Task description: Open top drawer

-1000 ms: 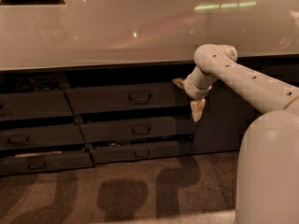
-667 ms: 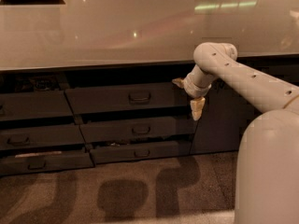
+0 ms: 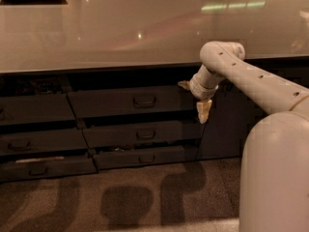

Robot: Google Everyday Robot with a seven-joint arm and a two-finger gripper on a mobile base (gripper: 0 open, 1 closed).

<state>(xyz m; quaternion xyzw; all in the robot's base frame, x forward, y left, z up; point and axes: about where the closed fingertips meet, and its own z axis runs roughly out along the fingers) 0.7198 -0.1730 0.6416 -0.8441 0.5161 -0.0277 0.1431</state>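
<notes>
- Nothing is shifting that we can see since a second ago — the arm point(image 3: 260, 81) and the gripper point(image 3: 200, 108) are sitting at the same spot under the front edge of the worktop point(image 3: 120, 37).
- We are watching the gripper hanging in front of the right end of the top drawer point(image 3: 111, 103), pointing downward. It is released, and we are seeing nothing carried in it.
- The top drawer is lying directly below the worktop's front edge, in the middle column, above two shallower drawers point(image 3: 120, 135). Its front is looking closed or nearly so, with no inner tray showing.
- Its loop handle point(image 3: 144, 100) is sitting at the middle of the front, well to the left of the gripper and at about the same height, so we are judging the reach to the handle as not yet made.
- We are worrying about the approach. Coming in from this side, the gripper may be scraping along the drawer front or catching its right edge instead of hooking the loop, since the handle is small and dark against a dark front.
- We are also minding a pull that is not straight out — an angled tug could be jamming the top drawer or letting the loop handle slip free.
- A drop in height on the way across would be bringing the gripper to the handle of the drawer below and opening the wrong one.
</notes>
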